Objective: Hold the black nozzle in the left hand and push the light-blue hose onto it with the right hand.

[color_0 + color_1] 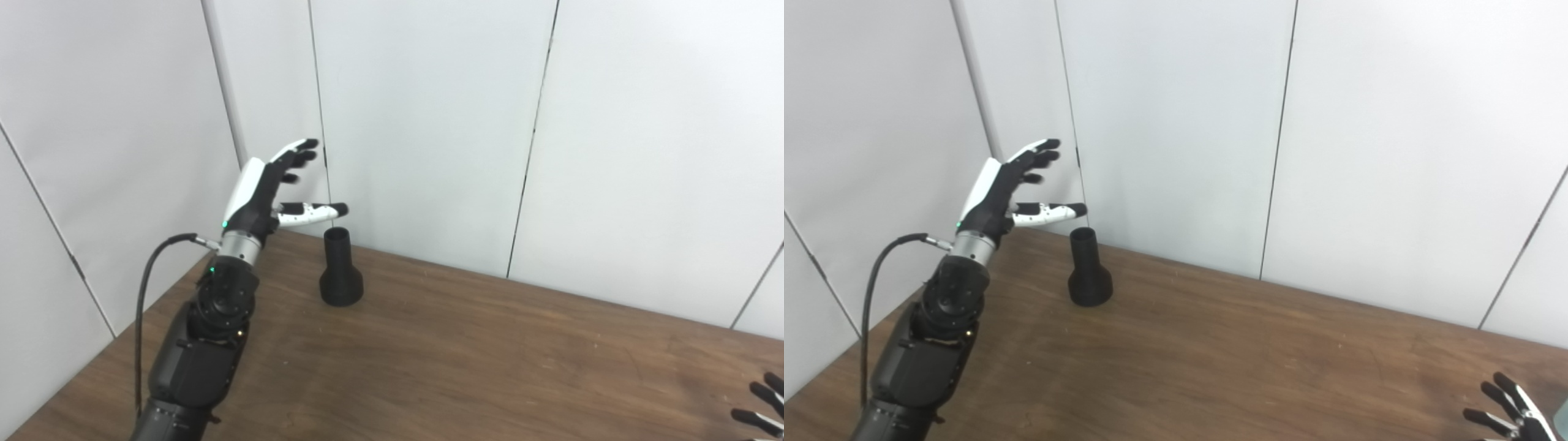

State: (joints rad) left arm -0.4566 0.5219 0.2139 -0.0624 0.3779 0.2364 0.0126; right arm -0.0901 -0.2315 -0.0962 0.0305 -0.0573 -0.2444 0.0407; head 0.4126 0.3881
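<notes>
The black nozzle (340, 268) stands upright on the wooden table (465, 361), wide base down and narrow neck up, near the back left. My left hand (272, 187) is raised above and to the left of it, open, fingers spread, thumb reaching over the nozzle's top without touching it. My right hand (1510, 407) shows only as spread fingertips at the bottom right corner, open and holding nothing. No light-blue hose is in view, apart from a pale sliver at the right edge of the right eye view that I cannot identify.
White wall panels (429, 122) rise right behind the table and along its left side, close to the nozzle and my left hand. A black cable (147, 288) loops from my left wrist.
</notes>
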